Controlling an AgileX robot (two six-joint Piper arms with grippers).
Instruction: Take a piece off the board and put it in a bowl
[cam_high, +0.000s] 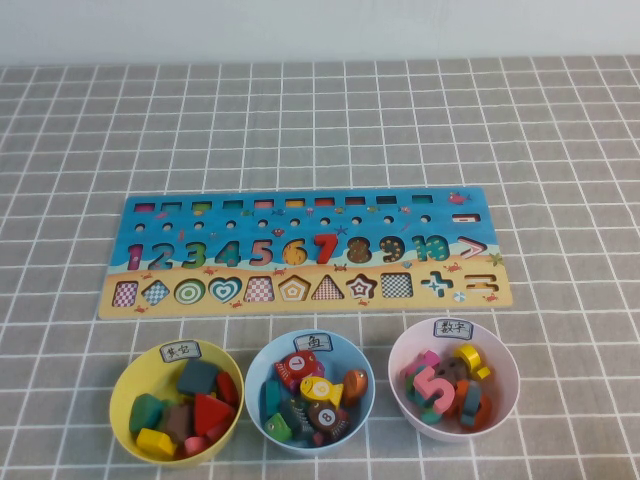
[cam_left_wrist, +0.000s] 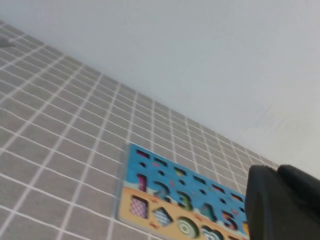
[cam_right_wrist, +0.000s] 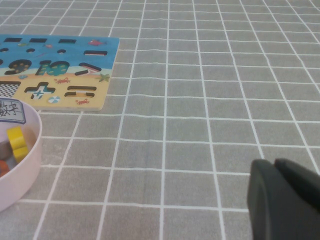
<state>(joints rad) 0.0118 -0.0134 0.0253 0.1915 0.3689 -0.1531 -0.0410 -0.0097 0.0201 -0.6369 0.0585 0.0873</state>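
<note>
The red numeral 7 (cam_high: 325, 247) sits in its recess on the long blue and sandy board (cam_high: 150, 215) in the high view. The pale pink bowl (cam_high: 503, 395) with a white label stands in front of the board's right end and holds several number pieces, a pink 5 among them. Neither arm shows in the high view. My left gripper (cam_left_wrist: 277, 172) is shut and empty, off the board's left end (cam_left_wrist: 131, 165). My right gripper (cam_right_wrist: 275, 165) is shut and empty over the cloth, to the right of the pink bowl (cam_right_wrist: 27, 167) and the board's right end (cam_right_wrist: 107, 60).
A yellow bowl (cam_high: 125, 395) with shape pieces and a light blue bowl (cam_high: 258, 375) with fish pieces stand left of the pink bowl. A grey checked cloth (cam_high: 560, 150) covers the table. A white wall (cam_left_wrist: 200, 50) runs along the back.
</note>
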